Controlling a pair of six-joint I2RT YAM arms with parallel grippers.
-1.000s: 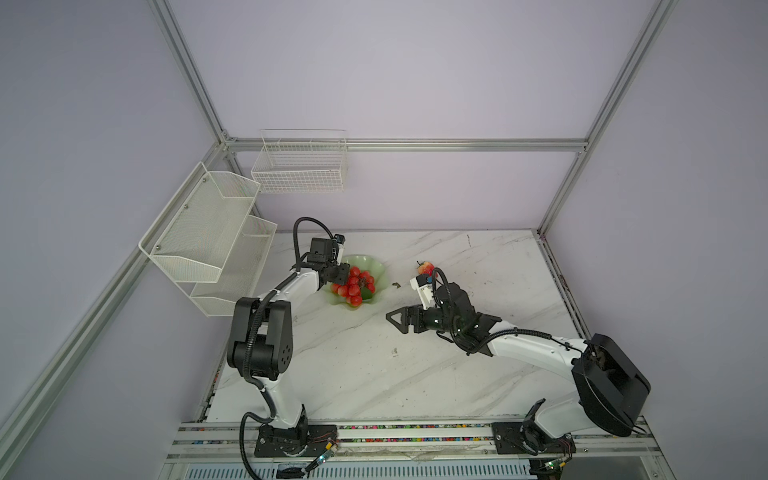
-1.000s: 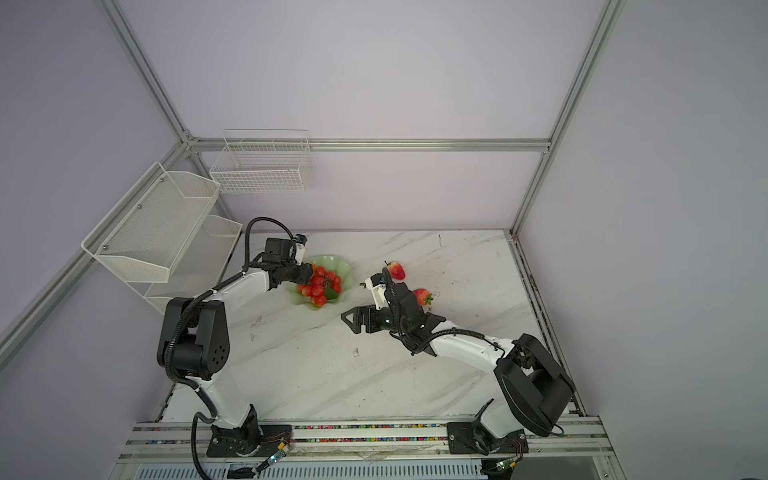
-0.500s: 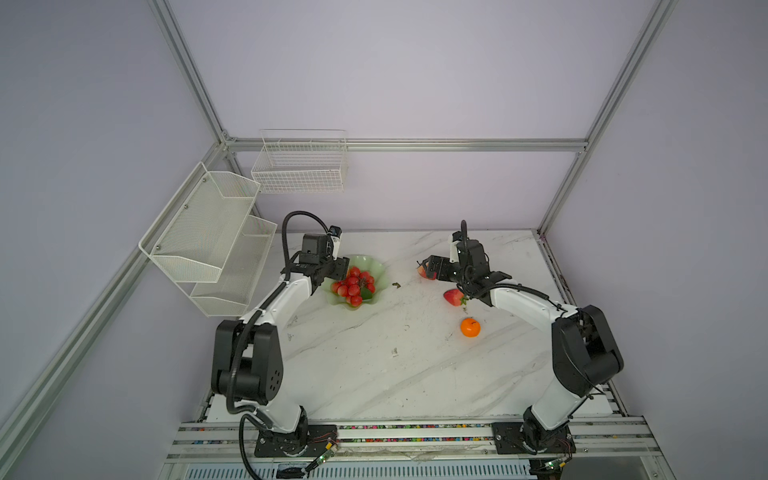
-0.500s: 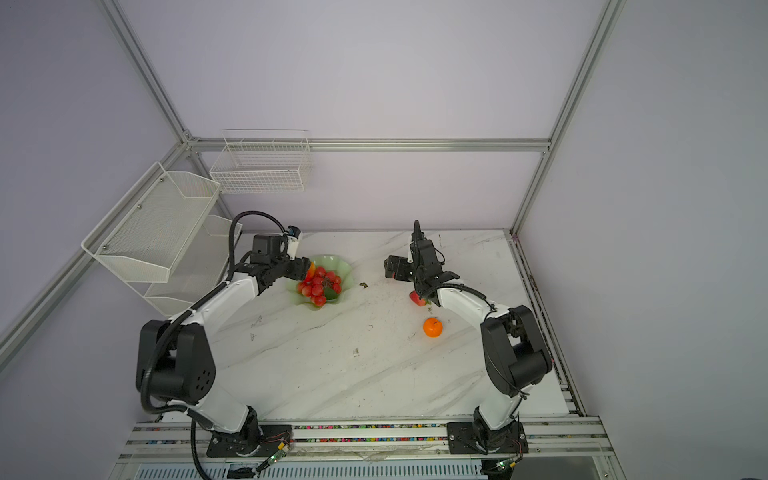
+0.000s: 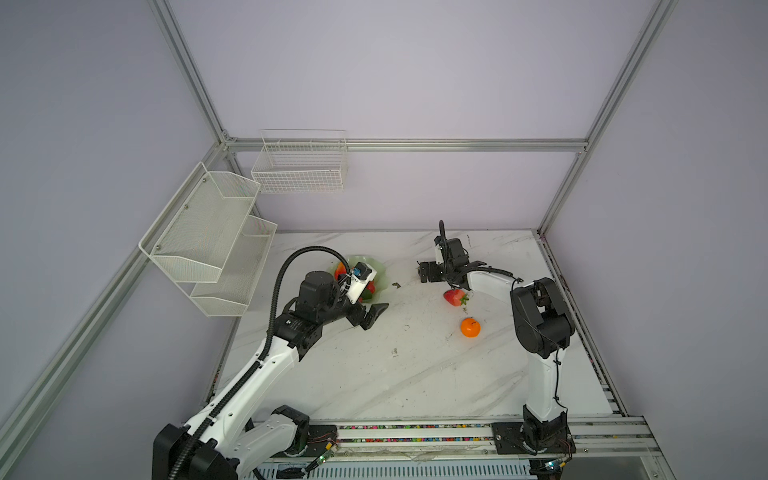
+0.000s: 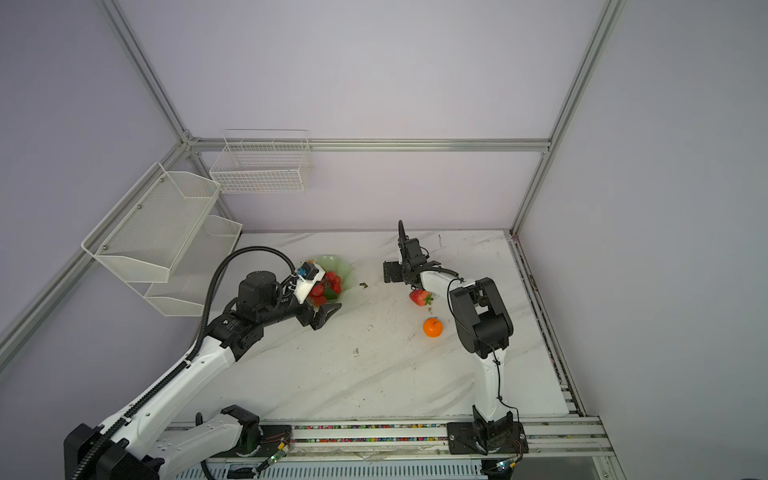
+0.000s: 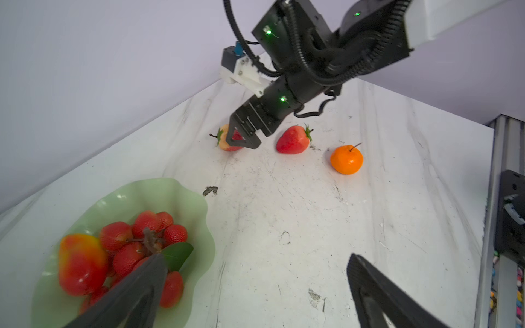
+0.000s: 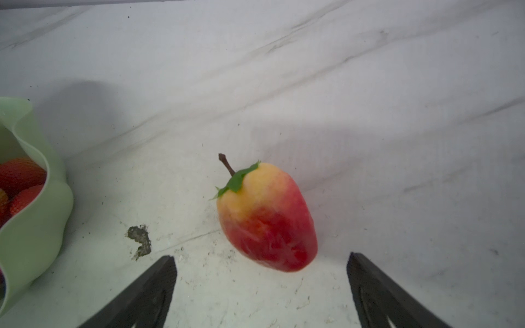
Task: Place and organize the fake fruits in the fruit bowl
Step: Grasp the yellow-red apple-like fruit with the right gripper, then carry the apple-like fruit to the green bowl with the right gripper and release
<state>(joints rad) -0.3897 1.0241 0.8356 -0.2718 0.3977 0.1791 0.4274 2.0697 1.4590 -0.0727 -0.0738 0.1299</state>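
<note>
The pale strawberry [image 8: 267, 218] lies on its side on the table [image 5: 415, 374], on the far side, right of the bowl [image 7: 181, 198] and apart from it. It looks light and a bit squashy, with a smooth skin that may slip, and its thin stem looks easy to snap; so I think the best hold is across its fat middle, not by the stem or green cap. The right pincer [image 8: 260, 281] is wide and holds nothing, and the strawberry sits just in front of the gap between its two fingers; the red strawberry [image 5: 454, 297] lies a little nearer and to the right, and the mandarin [image 5: 470, 327] lies nearer again. The mandarin is round and will likely roll if bumped, so the fingers should close on both sides at once; these three are not yet in the bowl. The bowl sits far left on the table, and in it are the mango [image 7: 81, 264] and the berries [image 7: 147, 224] with a green leaf, packed close and touching; there looks to be room on its right side. Its wavy wall looks thin, and it may slide if pushed; the left pincer [image 7: 255, 257] is wide and empty too, just on the near side of the bowl. The white baskets [image 5: 208, 232] on the left and far walls show nothing inside.
</note>
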